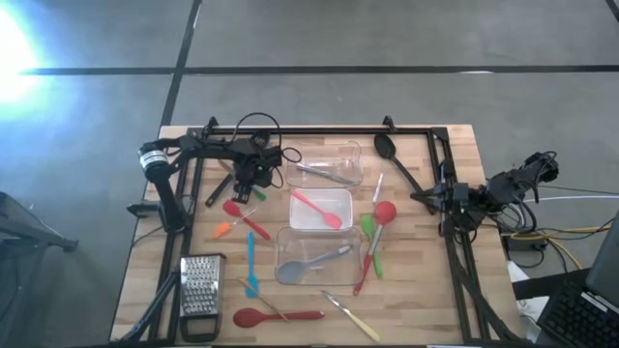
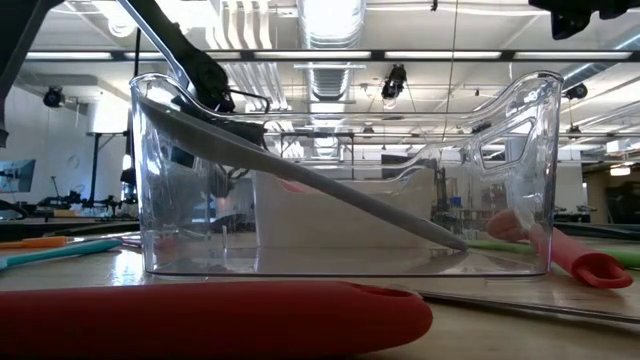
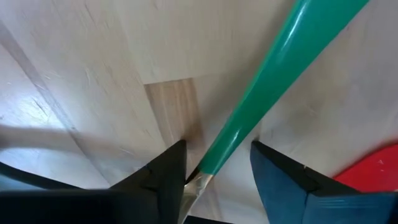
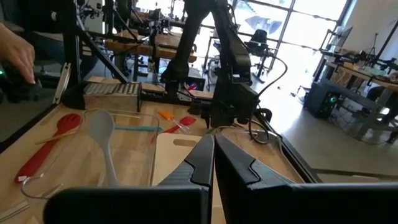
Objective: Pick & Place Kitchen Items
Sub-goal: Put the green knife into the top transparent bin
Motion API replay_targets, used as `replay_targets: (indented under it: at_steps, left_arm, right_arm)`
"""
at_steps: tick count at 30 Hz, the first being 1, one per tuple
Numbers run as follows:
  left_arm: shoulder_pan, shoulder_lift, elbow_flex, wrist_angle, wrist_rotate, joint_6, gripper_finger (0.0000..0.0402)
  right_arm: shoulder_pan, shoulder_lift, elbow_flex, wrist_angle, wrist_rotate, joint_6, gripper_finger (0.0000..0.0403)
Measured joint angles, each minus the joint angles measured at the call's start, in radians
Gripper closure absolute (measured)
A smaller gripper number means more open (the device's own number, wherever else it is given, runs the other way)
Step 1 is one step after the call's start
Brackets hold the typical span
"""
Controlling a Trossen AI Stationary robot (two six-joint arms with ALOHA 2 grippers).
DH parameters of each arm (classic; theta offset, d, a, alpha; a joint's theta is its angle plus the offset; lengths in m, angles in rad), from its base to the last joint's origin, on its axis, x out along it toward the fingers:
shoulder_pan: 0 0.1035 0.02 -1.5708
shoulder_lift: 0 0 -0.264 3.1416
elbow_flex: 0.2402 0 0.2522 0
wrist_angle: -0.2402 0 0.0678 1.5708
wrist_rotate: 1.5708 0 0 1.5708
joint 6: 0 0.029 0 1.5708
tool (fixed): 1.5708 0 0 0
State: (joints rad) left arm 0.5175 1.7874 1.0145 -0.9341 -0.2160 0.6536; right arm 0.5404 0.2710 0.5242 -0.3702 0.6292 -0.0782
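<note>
Left gripper [image 3: 217, 165]: down over the wooden table [image 1: 426, 290] beside the far tub [image 1: 324, 164], fingers apart astride the green-handled tool [image 3: 273, 81], not yet pinching it.
Green-handled tool: flat on the board, handle running between the two fingers, close to the left one.
Why: jaws straddle the slim handle, apparently to close across it.
Right gripper [image 4: 213, 158]: fingers together, empty, parked at the table's right edge.

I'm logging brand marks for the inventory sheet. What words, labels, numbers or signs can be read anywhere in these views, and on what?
None can be read.
Box grater: no legible marking.
Clear tubs: no visible label.
Red spoon and other utensils: no lettering shows.
Room behind the table: anything there is too blurred to read.
</note>
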Motion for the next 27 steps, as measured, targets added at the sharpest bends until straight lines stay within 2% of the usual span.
replay_targets:
  at_steps: [5,10,16,19,27]
  left_arm:
    - [0.001,-0.007,0.007,0.003,-0.018,0.001,0.0284]
    - [0.003,-0.034,0.007,0.030,-0.045,0.018,0.0359]
    - [0.003,-0.056,0.007,0.000,-0.087,0.021,0.0364]
    - [0.003,-0.068,0.007,-0.076,-0.152,0.011,0.0364]
    - [0.002,-0.172,0.076,-0.263,-0.210,-0.129,0.0364]
  right_arm:
    - [0.000,0.000,-0.004,0.000,0.000,0.000,0.0394]
    - [0.000,0.000,-0.014,0.000,0.000,0.000,0.0394]
    - [0.000,0.000,-0.023,0.000,0.001,0.000,0.0394]
    - [0.000,0.000,-0.023,0.003,0.001,0.000,0.0394]
    - [0.000,0.000,-0.023,0.008,0.002,-0.003,0.0394]
